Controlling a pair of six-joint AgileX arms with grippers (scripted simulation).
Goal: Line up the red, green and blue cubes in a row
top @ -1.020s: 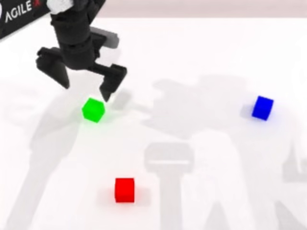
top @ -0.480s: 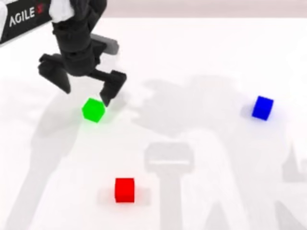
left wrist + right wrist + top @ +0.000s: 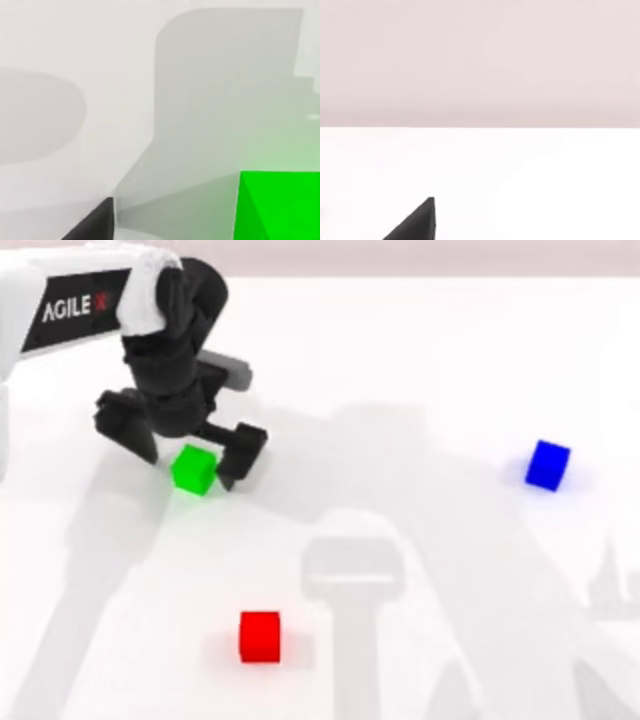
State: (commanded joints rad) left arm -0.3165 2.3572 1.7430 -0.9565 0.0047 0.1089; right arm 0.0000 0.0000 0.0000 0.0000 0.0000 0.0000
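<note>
The small bright green solid-coloured cube [image 3: 194,469] sits on the white tabletop [image 3: 420,360] in its far left part, and it lies directly between the two black fingers of the left claw [image 3: 190,452]: one finger stands just beside its left side, the other just beside its right, with the claw spread open and not yet pressing on it. That straddle is what the coming move turns on; as I judge it, the fingers need only close across the cube for a grasp. In the left wrist view the green cube [image 3: 278,205] fills one corner, close up. A cube has no long axis, so the line of closing matters little. The small bright red cube [image 3: 260,636] rests near the front, left of centre, well apart from the green one, and the small deep blue cube [image 3: 548,464] lies far off at the right. The left arm is plainly the nearer to green; the right claw is out of the top view and whether it is open cannot be told. White lettering on the left arm's dark panel reads "AGILE" [image 3: 75,308], followed by a small red mark.
</note>
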